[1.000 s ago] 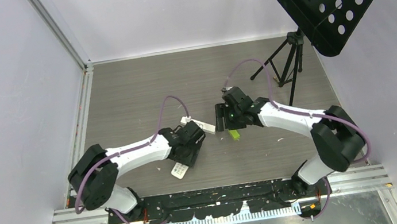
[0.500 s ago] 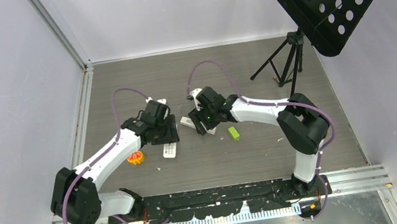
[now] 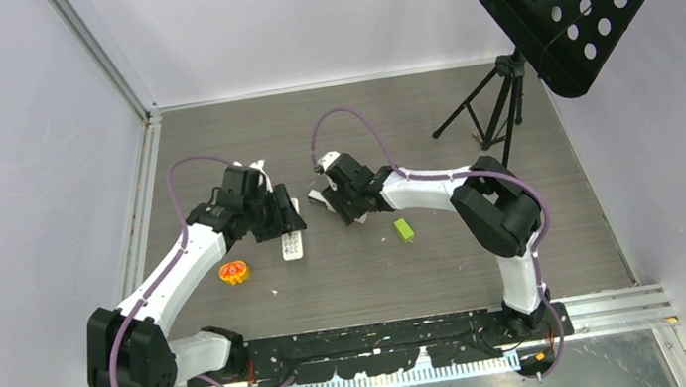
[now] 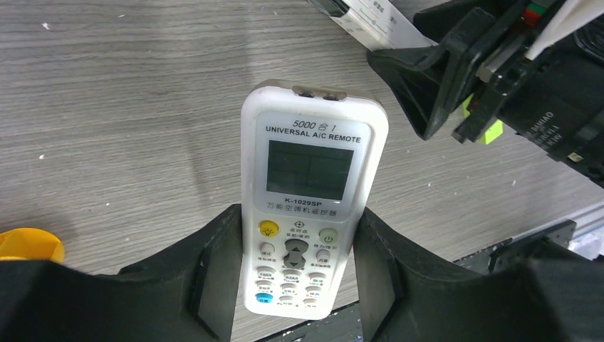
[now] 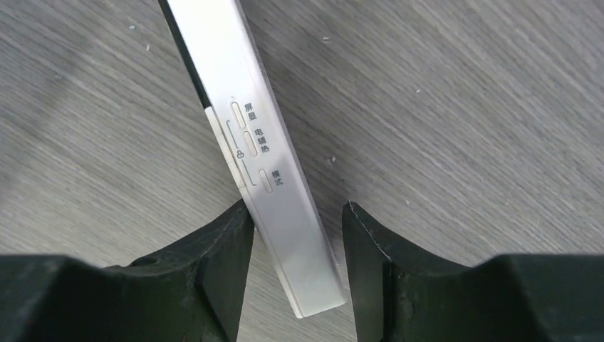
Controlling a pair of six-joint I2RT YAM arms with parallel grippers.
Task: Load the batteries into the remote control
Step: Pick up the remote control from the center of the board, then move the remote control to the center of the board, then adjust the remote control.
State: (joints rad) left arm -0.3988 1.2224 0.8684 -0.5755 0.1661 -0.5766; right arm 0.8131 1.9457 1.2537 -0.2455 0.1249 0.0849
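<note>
left gripper (image 4: 295,214) jaws clamp white remote (image 4: 313,164) | right gripper (image 5: 296,206) jaws apart astride silver remote (image 5: 249,121), far end cropped

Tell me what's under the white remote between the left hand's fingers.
Only grey wooden table shows around the white remote, which is face up. Its back and any battery slot are hidden.

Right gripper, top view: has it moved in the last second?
Yes. The right gripper has swung left: it was just beyond the green block and now sits well to that block's left, farther from the tripod.
</note>
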